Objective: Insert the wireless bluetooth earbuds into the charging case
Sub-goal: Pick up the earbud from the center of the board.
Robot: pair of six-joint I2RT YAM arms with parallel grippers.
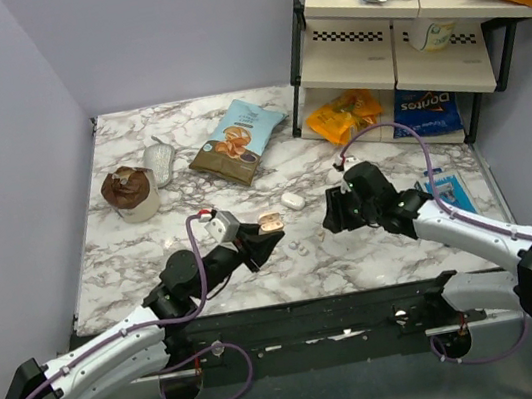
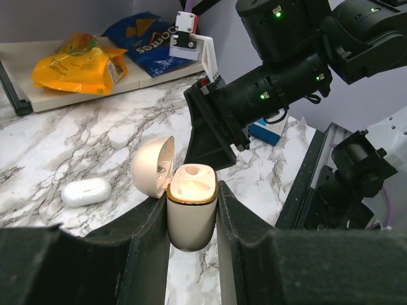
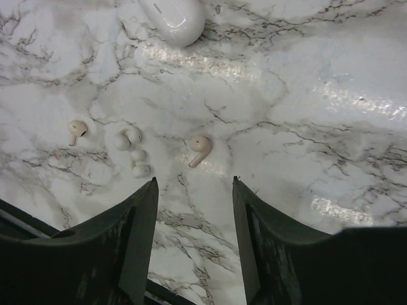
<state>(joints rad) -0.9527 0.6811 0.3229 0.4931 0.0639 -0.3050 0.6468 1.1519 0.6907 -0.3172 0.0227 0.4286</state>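
Observation:
My left gripper (image 2: 192, 206) is shut on the charging case (image 2: 191, 222) and holds it upright above the table. The case lid (image 2: 152, 168) is hinged open to the left, and the tan-peach sockets look empty. In the top view the case (image 1: 270, 223) sits at the left gripper's (image 1: 267, 230) tips. Two tiny white earbuds (image 3: 127, 137) (image 3: 140, 164) lie on the marble, left of and beyond my right gripper (image 3: 194, 185). That gripper is open and empty, hovering above the table. In the top view the buds (image 1: 296, 247) lie between the two grippers, with the right one (image 1: 333, 215) to their right.
Two peach stemmed buds (image 3: 200, 150) (image 3: 77, 130) lie near the white ones. A plain white oval object (image 3: 173, 19) (image 1: 293, 199) lies farther back. A snack bag (image 1: 238, 141), a brown cup (image 1: 130, 193) and a shelf unit (image 1: 392, 38) stand behind. The table's front edge (image 1: 292, 302) is close.

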